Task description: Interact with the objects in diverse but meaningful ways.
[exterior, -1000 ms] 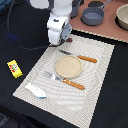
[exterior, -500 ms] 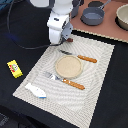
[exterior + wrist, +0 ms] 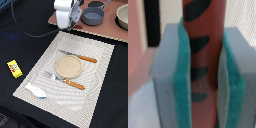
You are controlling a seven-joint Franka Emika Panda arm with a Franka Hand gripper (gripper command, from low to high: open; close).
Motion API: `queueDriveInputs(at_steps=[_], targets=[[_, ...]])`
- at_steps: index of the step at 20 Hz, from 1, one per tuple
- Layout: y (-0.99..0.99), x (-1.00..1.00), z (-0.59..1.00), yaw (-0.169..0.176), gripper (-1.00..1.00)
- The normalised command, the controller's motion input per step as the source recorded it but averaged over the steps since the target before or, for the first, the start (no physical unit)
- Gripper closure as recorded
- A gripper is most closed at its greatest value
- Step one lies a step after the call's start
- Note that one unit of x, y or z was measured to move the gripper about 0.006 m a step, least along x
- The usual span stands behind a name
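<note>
In the wrist view my gripper (image 3: pixel 205 75) is shut on a reddish-brown sausage (image 3: pixel 203 30) with dark grill marks, which stands upright between the teal pads (image 3: pixel 182 80). In the exterior view the gripper (image 3: pixel 69 22) hangs over the far edge of the placemat, and the sausage is hard to make out there. A grey-blue saucepan (image 3: pixel 92 16) sits just to the exterior view's right of the gripper. A white-and-blue fish (image 3: pixel 36 90) lies on the placemat's near corner. Off the mat, at the exterior view's left, lies a yellow packet (image 3: pixel 14 68).
The striped beige placemat (image 3: pixel 95 95) carries a round tan plate (image 3: pixel 68 66), a knife (image 3: pixel 79 57) and a fork (image 3: pixel 65 80), both orange-handled. A brown board (image 3: pixel 107 29) at the back holds the saucepan and a beige bowl (image 3: pixel 122 16). A black cable (image 3: pixel 27 32) loops behind.
The gripper has moved up and toward the exterior view's right, closer to the saucepan. Everything on the mat stays where it was.
</note>
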Motion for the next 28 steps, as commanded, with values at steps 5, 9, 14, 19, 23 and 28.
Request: queueDriveInputs(at_steps=[5, 9, 14, 19, 23, 28], targets=[[0.62, 0.83, 0.75, 0.000, 1.00], [0.61, 0.84, 0.69, 0.000, 1.00], [0.62, 0.81, 0.57, 0.000, 1.00], [0.65, 0.72, 0.27, 0.000, 1.00], [0.68, 0.68, 0.04, 0.000, 1.00], [0.65, 0.64, -0.06, 0.001, 1.00]])
